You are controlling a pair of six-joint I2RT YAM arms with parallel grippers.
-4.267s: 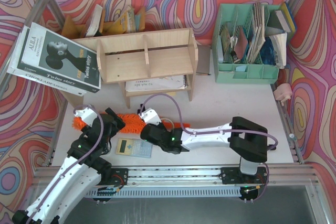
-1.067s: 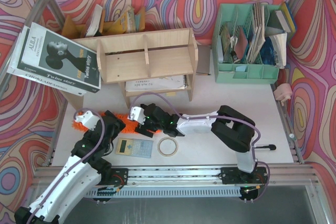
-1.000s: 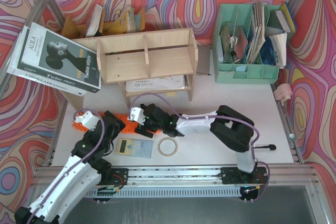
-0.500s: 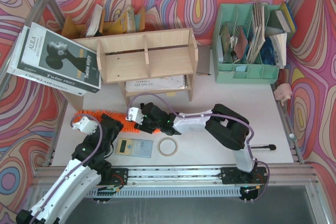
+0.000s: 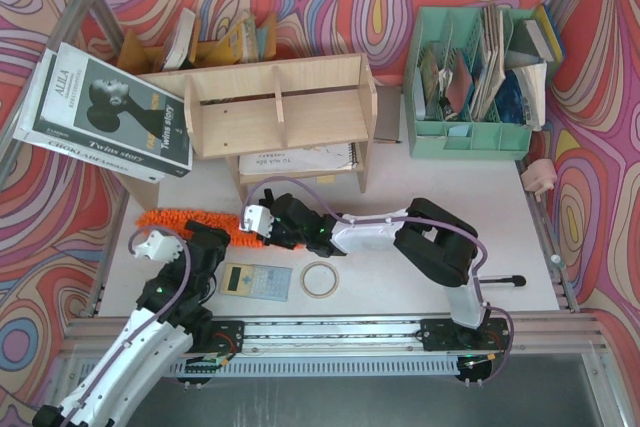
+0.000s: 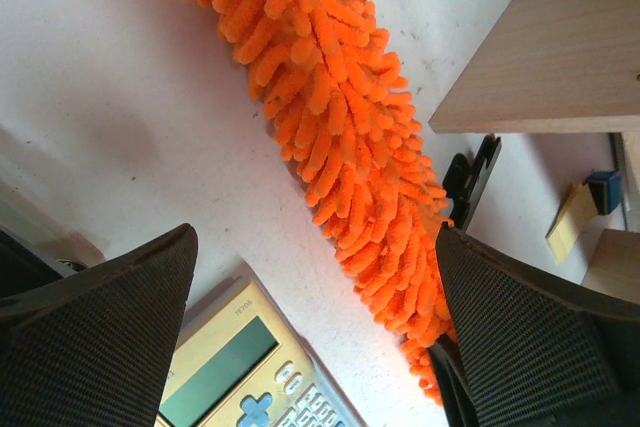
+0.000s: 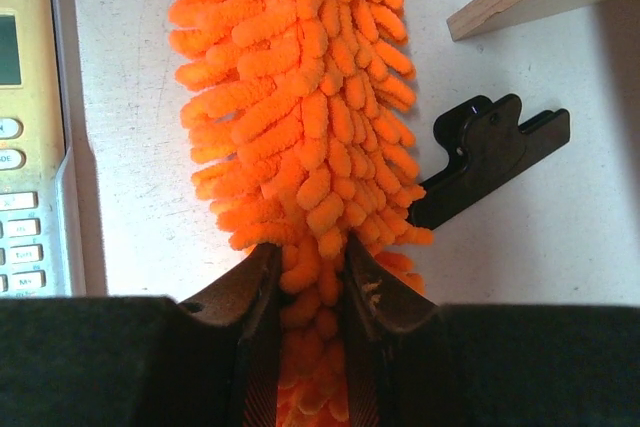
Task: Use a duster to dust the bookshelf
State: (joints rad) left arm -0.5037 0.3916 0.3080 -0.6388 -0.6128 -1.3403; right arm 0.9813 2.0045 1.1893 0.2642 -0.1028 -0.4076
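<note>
Pinched shut on the right end of the long fluffy orange microfibre duster (image 5: 185,218) with the right gripper (image 7: 305,257), centre-left of the top view. Lying flat on the white tabletop (image 5: 450,207), just below the pale-wood two-tier bookshelf (image 5: 275,107), apart from it. Splayed wide and empty at the left gripper (image 6: 315,317), lower left, beside the cream rectangular calculator (image 5: 255,280).

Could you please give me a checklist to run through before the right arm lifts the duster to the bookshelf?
1. Right gripper shut on duster: ok.
2. Grip on handle: not ok, fingers pinch fluffy fibres.
3. Left gripper open, holding nothing: ok.
4. Calculator apart from duster: ok.
5. Black clip free of the fibres: cannot tell.
</note>
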